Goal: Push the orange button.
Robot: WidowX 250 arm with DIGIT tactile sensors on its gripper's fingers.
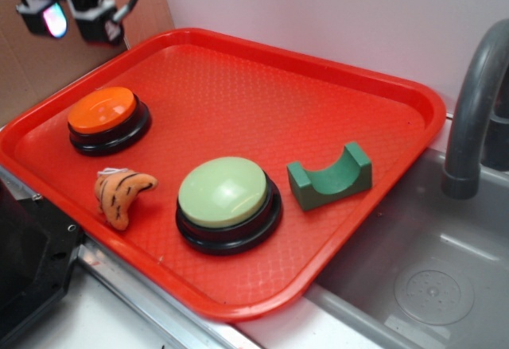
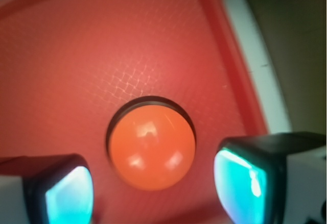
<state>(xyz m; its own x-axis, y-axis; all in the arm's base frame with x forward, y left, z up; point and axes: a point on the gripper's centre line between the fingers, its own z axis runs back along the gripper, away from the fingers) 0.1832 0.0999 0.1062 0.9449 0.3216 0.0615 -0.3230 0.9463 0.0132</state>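
The orange button [image 1: 102, 110], a glossy orange dome on a black round base, sits at the left of the red tray [image 1: 238, 79]. My gripper [image 1: 73, 17] hangs high above the tray's far left corner, well above the button, open and empty. In the wrist view the orange button [image 2: 152, 147] lies below, between my two fingers [image 2: 69, 193], with clear air between them. The fingers' pads glow cyan.
A larger pale green button [image 1: 224, 198] sits at the tray's front middle. An orange striped plush toy [image 1: 121, 194] lies front left. A green curved block [image 1: 330, 176] lies to the right. A sink [image 1: 429, 277] and grey faucet [image 1: 473, 102] are at the right.
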